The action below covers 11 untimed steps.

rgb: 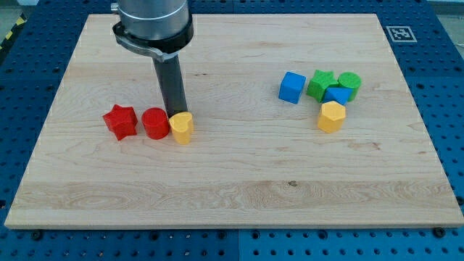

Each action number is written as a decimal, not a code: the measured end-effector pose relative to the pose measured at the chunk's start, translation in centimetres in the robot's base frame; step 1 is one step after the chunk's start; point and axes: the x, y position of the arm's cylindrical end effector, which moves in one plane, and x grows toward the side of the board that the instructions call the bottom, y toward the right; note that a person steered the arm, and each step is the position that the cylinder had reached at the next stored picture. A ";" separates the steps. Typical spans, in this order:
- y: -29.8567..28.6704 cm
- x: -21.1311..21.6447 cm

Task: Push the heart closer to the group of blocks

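A yellow heart (181,127) lies left of the board's middle, touching a red cylinder (154,123) on its left. A red star (120,121) sits a little further left. My tip (176,114) stands right behind the yellow heart, at its top edge, touching or nearly touching it. At the view's right is a group: a blue cube (291,87), a green star (320,84), a green cylinder (349,84), a small blue block (336,95) and a yellow hexagonal block (330,117).
The wooden board (232,196) lies on a blue perforated table. A printed marker (398,32) sits at the board's top right corner. The arm's dark housing (153,25) hangs over the board's top left.
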 end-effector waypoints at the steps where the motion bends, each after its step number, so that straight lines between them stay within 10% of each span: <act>1: 0.4 0.7; 11: 1.0 6.8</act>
